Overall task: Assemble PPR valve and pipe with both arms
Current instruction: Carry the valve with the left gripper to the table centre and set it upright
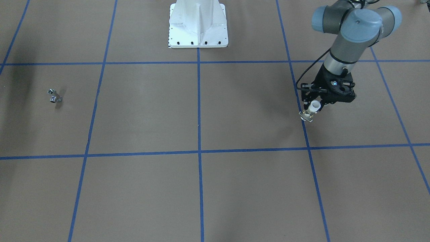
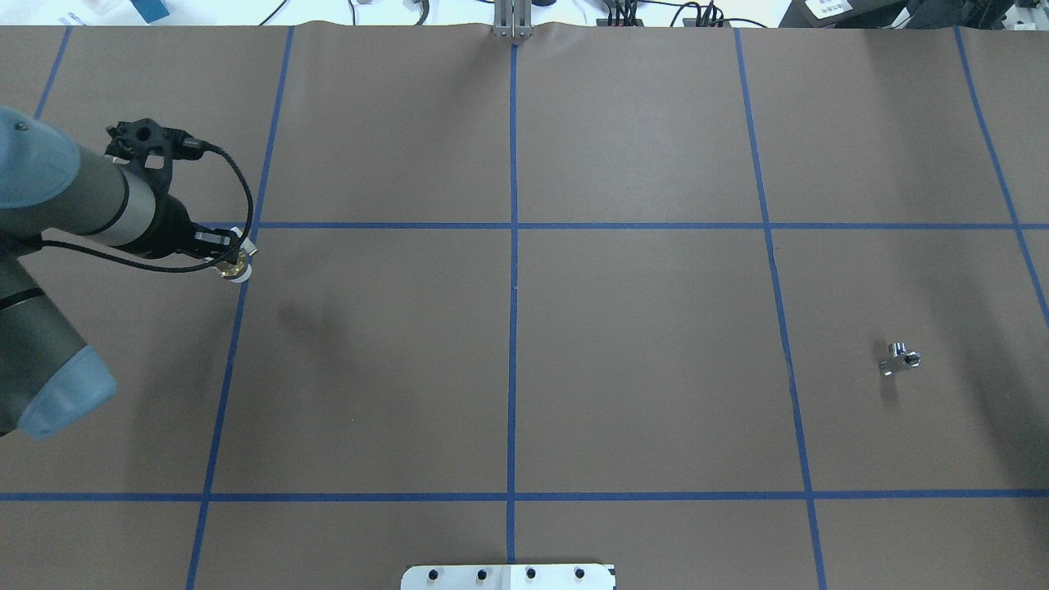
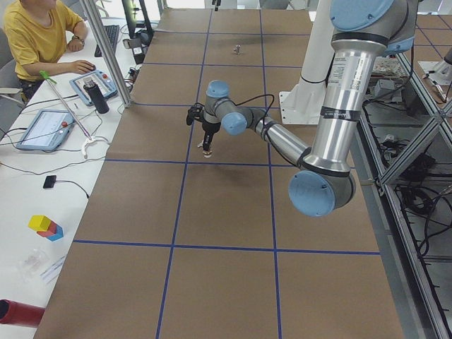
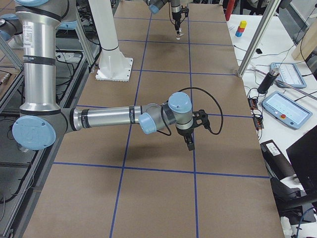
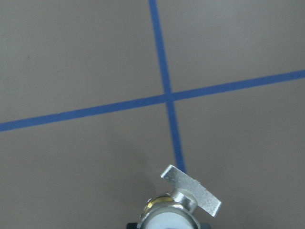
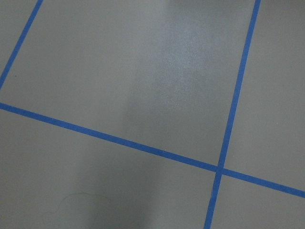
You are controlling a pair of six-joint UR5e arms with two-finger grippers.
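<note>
i have the valve [image 1: 311, 108] pinched in the left jaws, which are closed on its body, with the white collar up by the jaws and the flat tab sticking out below. it hangs beside a tape crossing [image 5: 167, 98] at the left end of the table [image 2: 639, 369]; it is well clear of the table top. the pipe [image 2: 900, 359] lies loose at the right end, well apart, with nothing near it. the right arm [image 4: 109, 118] shows only in a side view, so i cannot tell how the right jaws stand; its wrist camera sees bare table. i judge the valve pickup done and the pipe pickup next. that calls for bringing the right jaws over the pipe, closing on it with one open end left free, then bringing both parts together.
</note>
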